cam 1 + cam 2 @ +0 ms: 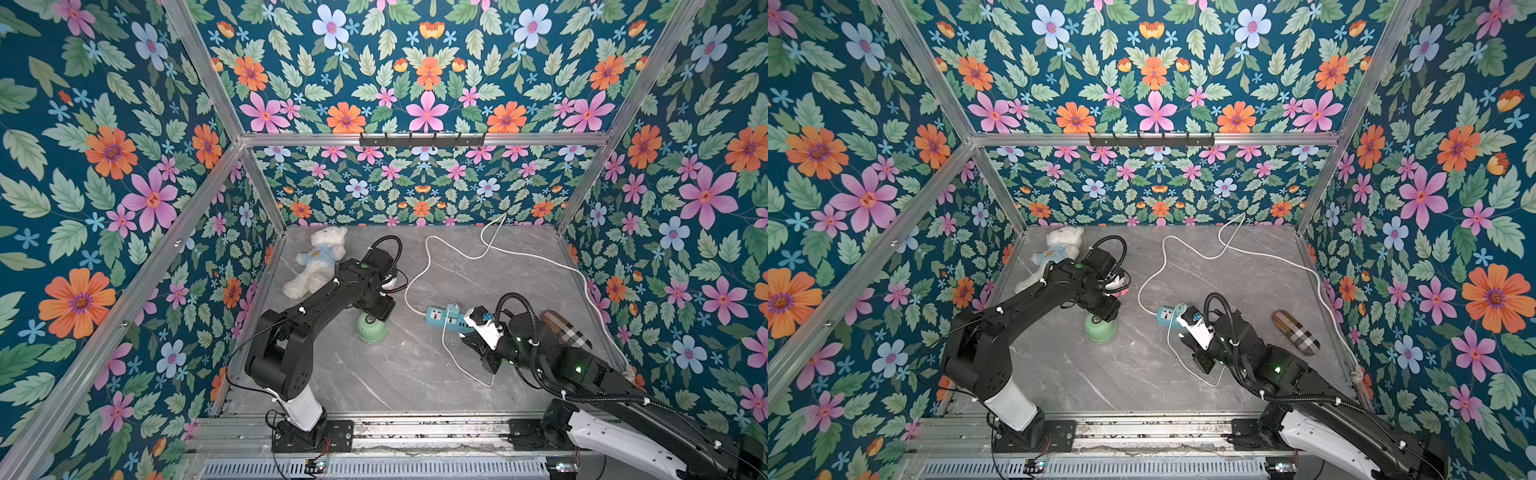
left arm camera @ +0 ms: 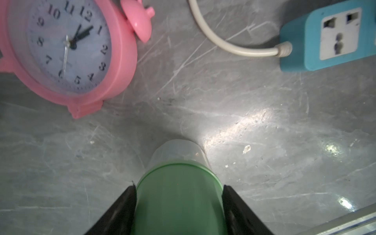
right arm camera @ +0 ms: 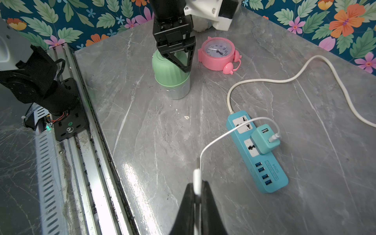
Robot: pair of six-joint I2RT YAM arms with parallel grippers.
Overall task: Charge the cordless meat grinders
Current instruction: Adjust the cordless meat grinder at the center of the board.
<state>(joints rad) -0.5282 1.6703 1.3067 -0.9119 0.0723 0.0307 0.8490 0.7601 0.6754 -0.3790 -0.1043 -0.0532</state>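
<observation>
left claw: jaws set wide, black fingers open around the mint-green dome-shaped cordless meat grinder from above, not yet closed on it.
meat grinder: upright on its clear cup base on the grey marble-patterned bench, left of centre in both top views; near the pink round plastic alarm clock, not touching it.
alarm clock: lying face up.
right claw: closed tight on the white plug end of a thin white charging cable, metal tip pointing out past the fingertips.
charging cable, far end: plugged into a small teal cube adapter, which sits on a blue plastic power strip with a thick white cord.
white plush bear in a light-blue shirt: lying at back left of the bench.
brown plaid oblong pouch: near the bench's right edge.
</observation>
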